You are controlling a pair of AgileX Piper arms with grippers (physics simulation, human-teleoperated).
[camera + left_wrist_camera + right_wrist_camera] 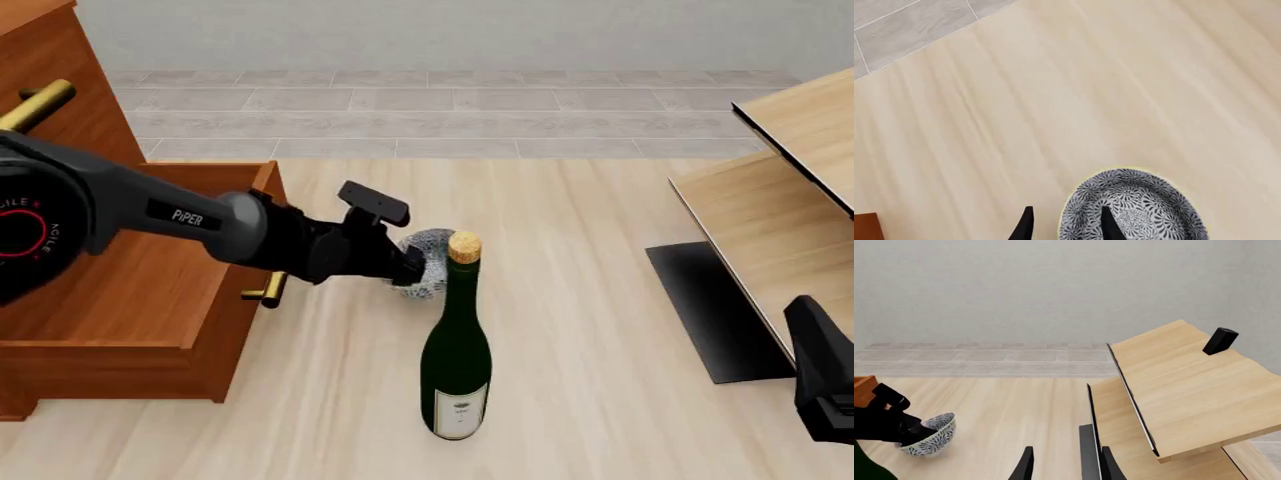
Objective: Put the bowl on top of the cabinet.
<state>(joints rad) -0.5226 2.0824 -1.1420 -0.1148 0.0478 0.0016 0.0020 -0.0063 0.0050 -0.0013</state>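
Front view: bowl mostly hidden behind left end effector and bottle neck, cabinet cut off at the frame's left edge, right end effector fingertips in view at that frame's lower right edge.

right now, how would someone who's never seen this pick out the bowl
Start at the large reddish-brown wooden cabinet on the left, then follow the left arm's gripper toward the tall dark green corked bottle. Just behind the cork, in its fingers, is the small round white-grey blue-speckled ceramic bowl, the only low patterned thing there.
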